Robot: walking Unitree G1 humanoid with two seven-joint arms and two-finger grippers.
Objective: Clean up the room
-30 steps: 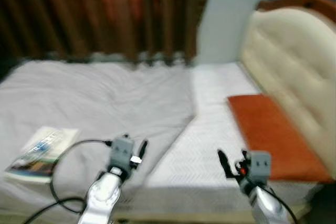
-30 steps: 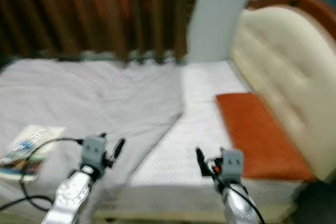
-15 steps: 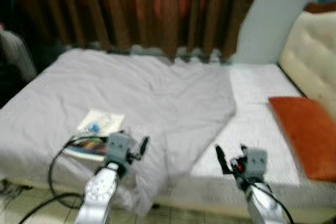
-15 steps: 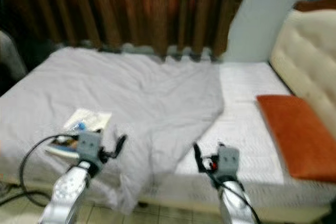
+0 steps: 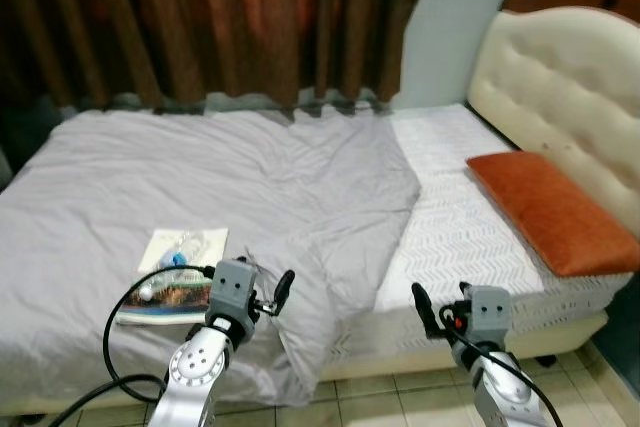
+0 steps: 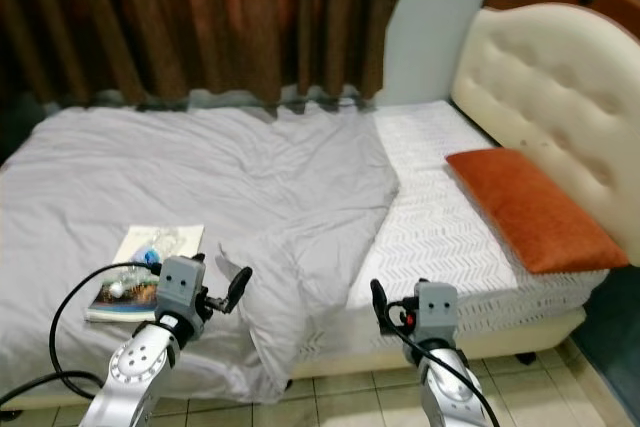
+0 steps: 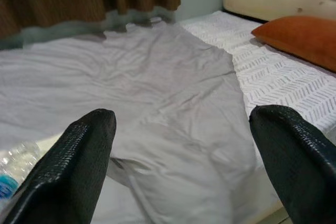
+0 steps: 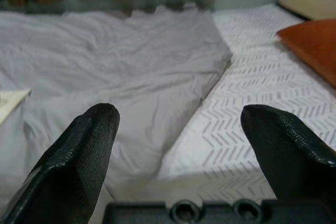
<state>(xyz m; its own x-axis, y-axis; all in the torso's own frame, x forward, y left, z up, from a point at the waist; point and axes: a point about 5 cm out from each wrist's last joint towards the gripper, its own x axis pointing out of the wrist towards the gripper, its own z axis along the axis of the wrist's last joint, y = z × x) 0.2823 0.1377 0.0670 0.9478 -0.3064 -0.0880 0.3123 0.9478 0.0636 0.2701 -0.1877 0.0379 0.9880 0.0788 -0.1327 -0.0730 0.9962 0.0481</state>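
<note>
While I stand at bed (image 5: 480,237), cleanup looks barely begun: magazine (image 5: 175,277) and plastic bottle (image 5: 172,258) lie near left on rumpled grey duvet (image 5: 250,197); my left gripper (image 7: 178,150) and right gripper (image 8: 178,145) hover with jaws wide, empty.

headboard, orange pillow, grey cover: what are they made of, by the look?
Headboard: cream button-tufted padding, probably leatherette given its faint sheen, in a brown wood frame.
Orange pillow: matte woven fabric, no shine.
Grey cover: thin soft cloth, likely cotton or a blend; it creases and folds freely.

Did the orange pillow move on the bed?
No. The orange pillow lies beside the cream headboard as before; the camera swung, not the pillow.
</note>
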